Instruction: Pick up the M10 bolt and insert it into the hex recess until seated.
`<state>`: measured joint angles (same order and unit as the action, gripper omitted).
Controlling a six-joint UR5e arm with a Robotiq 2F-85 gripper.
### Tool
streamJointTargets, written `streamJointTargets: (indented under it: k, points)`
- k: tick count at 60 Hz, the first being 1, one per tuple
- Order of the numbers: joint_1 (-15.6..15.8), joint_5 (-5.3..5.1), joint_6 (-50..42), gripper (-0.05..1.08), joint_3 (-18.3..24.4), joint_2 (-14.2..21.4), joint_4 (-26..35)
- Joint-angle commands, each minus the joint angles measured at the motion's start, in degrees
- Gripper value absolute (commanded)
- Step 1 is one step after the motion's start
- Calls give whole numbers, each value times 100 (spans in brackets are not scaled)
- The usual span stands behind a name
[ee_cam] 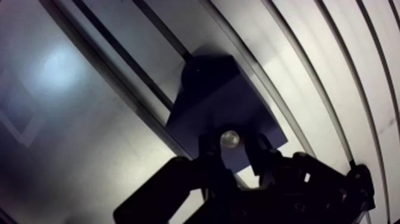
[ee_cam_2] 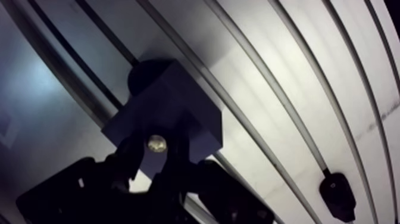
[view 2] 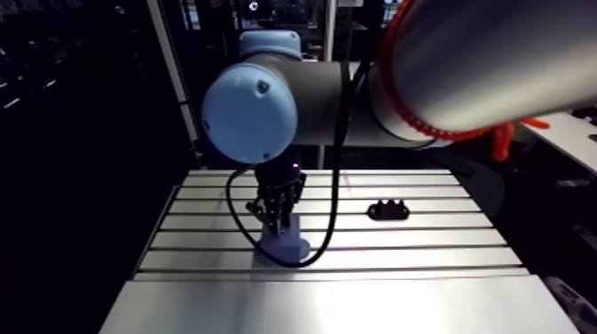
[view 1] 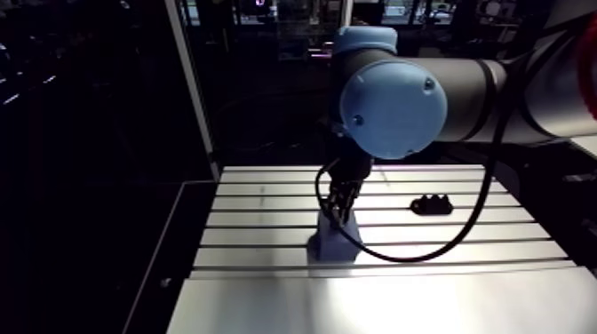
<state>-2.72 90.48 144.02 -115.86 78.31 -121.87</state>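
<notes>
Gripper, dark and two-fingered, nearest the wrist camera, pinching the small silvery round-ended M10 bolt between its tips. The fingers stand slightly apart only because the bolt fills the gap. The bolt is held end-on with its bright face toward the camera, a hold that suits a straight push along its own axis.

Directly beneath it lies the dark blue rectangular block, judged to carry the hex recess. The recess itself is hidden under the bolt and fingertips, so it cannot be told whether the bolt has entered or only hovers above the top face.

The block rests on the slotted aluminium table, its edges set roughly parallel and square to the grooves in the wrist view. In the arm view the gripper stands vertically over it. Open table surrounds the block on every side, so a retreat upward or sideways looks unobstructed.

Farthest off, well apart from the block, a small black lumpy part lies on the slats, clear of the working line.
</notes>
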Motion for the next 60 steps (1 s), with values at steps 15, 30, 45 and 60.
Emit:
streamJointTargets:
  k: [15, 30, 45, 60]
  points:
    - [0, 0, 9, 63, -2, -4, 0]
    - [0, 0, 9, 65, -3, -4, 1]
    - [0, 18, 18, 67, 4, -4, 0]
    - [0, 18, 35, 68, 5, -4, 9]
